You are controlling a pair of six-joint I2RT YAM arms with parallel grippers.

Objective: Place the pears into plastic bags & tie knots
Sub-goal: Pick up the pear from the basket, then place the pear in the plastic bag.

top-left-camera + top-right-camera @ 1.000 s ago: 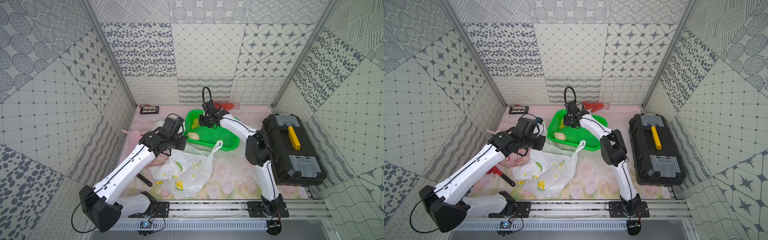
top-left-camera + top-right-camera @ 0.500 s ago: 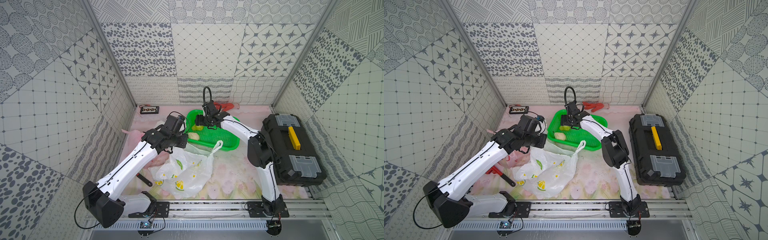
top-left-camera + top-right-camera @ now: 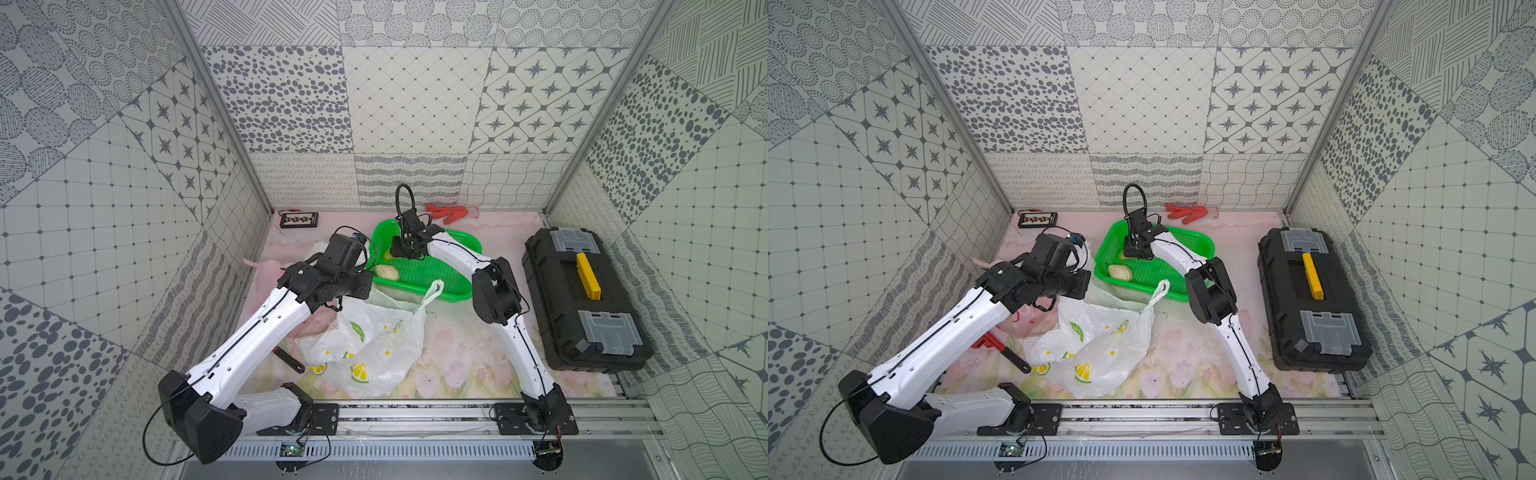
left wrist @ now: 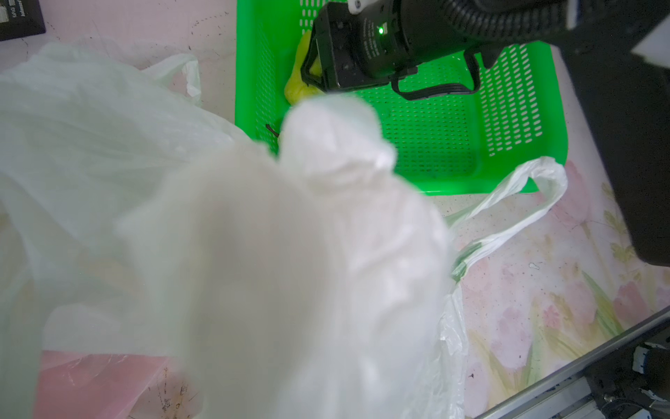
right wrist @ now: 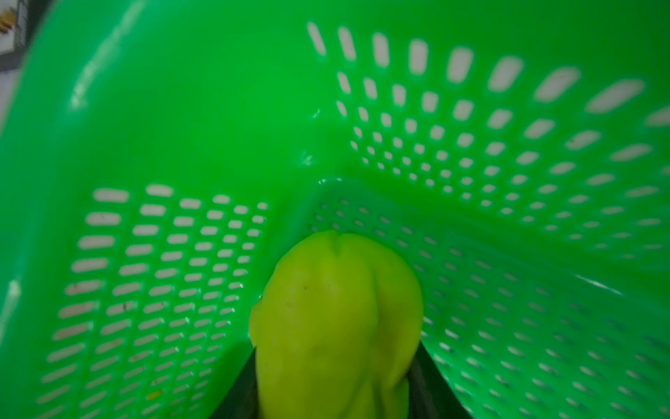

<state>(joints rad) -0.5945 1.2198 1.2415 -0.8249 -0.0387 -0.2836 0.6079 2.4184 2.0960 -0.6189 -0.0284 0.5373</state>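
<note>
The right gripper [image 3: 400,252] reaches down into the green basket [image 3: 428,272], which sits near the worktop's [image 3: 457,357] back edge, about midway along it. Its fingers [image 5: 235,399] press both flanks of a smooth green pear [image 5: 337,319] in a grasp, with the fruit low by the basket's left wall. A bumpy cream pear [image 3: 387,272] lies loose just in front of it, apart from the gripper. The left gripper [image 3: 356,293] is clenched on a bunch of film from the lemon-print bag [image 3: 374,345], holding that side up, while the other handle [image 3: 433,287] stands free against the basket's front rim. The bag slumps mid-worktop toward the front edge. A pink bag [image 4: 90,384] lies beside it, nearer the left edge.
</note>
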